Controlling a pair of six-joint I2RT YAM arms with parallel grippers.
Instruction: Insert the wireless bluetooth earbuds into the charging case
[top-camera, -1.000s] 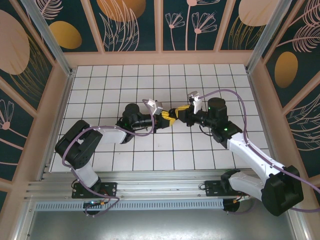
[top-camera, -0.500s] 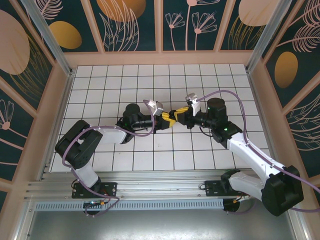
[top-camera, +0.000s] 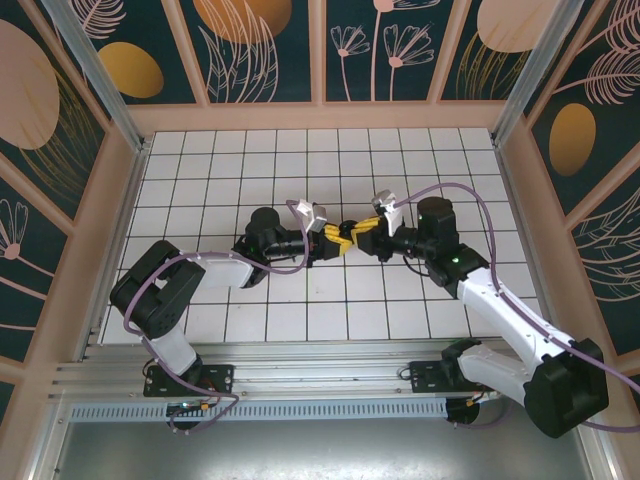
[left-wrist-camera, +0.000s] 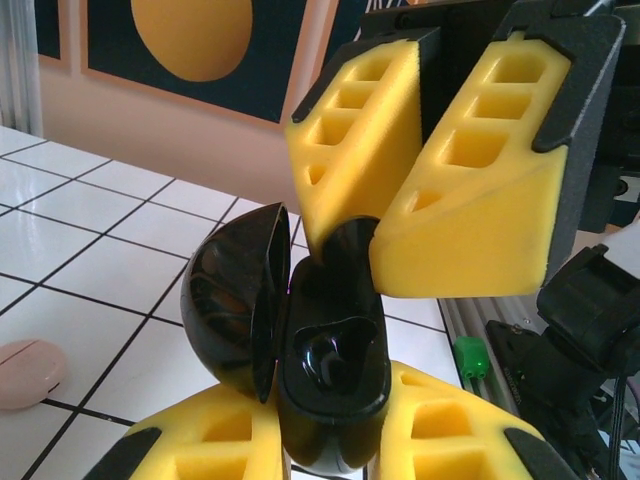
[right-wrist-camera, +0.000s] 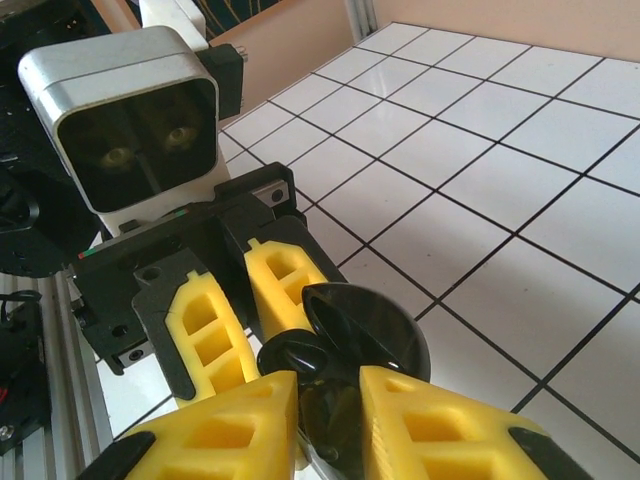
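Note:
My left gripper (left-wrist-camera: 325, 432) is shut on the black charging case (left-wrist-camera: 335, 405), holding it upright well above the tiles with its lid (left-wrist-camera: 235, 300) swung open. My right gripper (left-wrist-camera: 348, 250) comes down onto the case's far well, its fingertips (right-wrist-camera: 250, 410) closed on a black earbud (right-wrist-camera: 345, 425). The near well (left-wrist-camera: 338, 360) is a glossy black hollow, and I cannot tell whether a bud sits in it. From above, the left gripper (top-camera: 336, 244) and the right gripper (top-camera: 353, 232) meet tip to tip at the middle of the floor. The left fingers (right-wrist-camera: 285, 285) show behind the lid (right-wrist-camera: 370, 335).
A pale pink rounded object (left-wrist-camera: 25, 360) lies on the white tiled floor (top-camera: 300, 170) to the left of the case. Wooden walls (top-camera: 320, 115) ring the floor. The aluminium rail (top-camera: 320, 380) with both arm bases runs along the near edge.
The right gripper has shifted slightly toward the near edge, its wrist turning a little. The left arm and case have stayed still.

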